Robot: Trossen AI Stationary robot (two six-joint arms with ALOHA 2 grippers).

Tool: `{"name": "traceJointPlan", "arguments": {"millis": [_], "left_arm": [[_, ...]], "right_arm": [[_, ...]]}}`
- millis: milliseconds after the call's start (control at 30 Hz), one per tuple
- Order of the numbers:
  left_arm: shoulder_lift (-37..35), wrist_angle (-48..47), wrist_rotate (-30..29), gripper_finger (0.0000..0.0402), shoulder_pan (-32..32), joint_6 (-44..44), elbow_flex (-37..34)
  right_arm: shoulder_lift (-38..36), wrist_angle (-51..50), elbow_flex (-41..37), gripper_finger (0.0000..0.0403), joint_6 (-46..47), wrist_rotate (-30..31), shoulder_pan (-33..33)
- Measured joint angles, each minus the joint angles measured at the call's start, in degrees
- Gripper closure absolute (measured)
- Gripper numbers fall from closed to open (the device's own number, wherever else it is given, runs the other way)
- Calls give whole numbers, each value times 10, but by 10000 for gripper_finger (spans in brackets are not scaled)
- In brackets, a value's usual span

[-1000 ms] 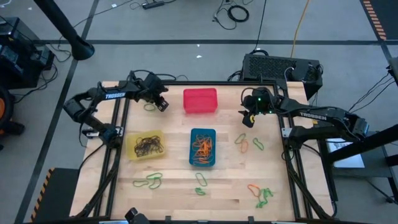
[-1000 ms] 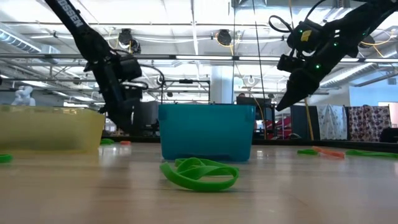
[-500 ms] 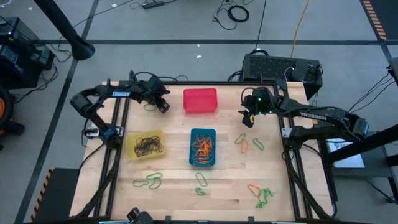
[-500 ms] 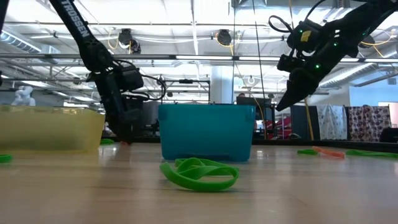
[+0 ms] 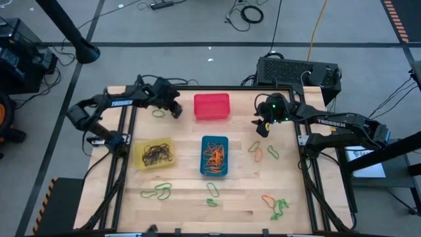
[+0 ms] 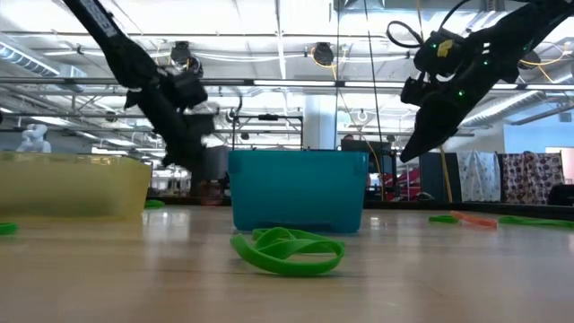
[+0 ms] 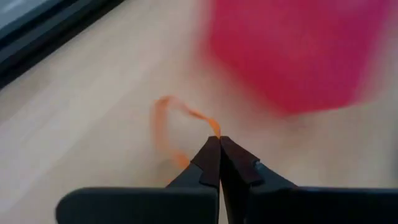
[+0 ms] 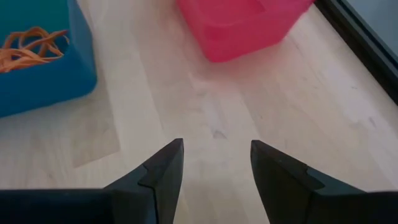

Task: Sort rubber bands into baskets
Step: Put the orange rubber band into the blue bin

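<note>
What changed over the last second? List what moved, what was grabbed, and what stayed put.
The left gripper has closed on an orange rubber band on the table beside the red basket, and its arm has shifted slightly toward that basket. The right gripper stayed open, hovering right of the red basket. The blue basket, the yellow basket and the loose bands on the table did not move.

Three shallow baskets sit mid-table. The red basket [image 5: 212,106] at 12 o'clock looks empty. The blue basket [image 5: 214,140] at centre holds orange bands [image 5: 214,157]. The yellow basket [image 5: 137,154] at 9 o'clock holds dark bands [image 5: 156,154]. Loose green bands [image 5: 158,191] and orange ones lie scattered from 3 to 7 o'clock. One orange band [image 7: 171,134] is pinched beside the red basket.
</note>
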Motion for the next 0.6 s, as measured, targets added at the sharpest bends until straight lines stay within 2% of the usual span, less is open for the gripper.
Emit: {"name": "traceJointPlan", "arguments": {"millis": [133, 267, 433, 600], "left_arm": [[-40, 69, 101, 398, -61, -30, 0], [-61, 139, 134, 399, -153, -59, 0], [-61, 202, 129, 399, -275, -59, 1], [-40, 245, 52, 399, -378, -57, 1]], "right_arm": [[0, 4, 0, 222, 1, -2, 11], [0, 6, 0, 222, 8, -2, 19], [0, 10, 0, 222, 12, -1, 22], [0, 2, 0, 222, 76, -1, 22]]}}
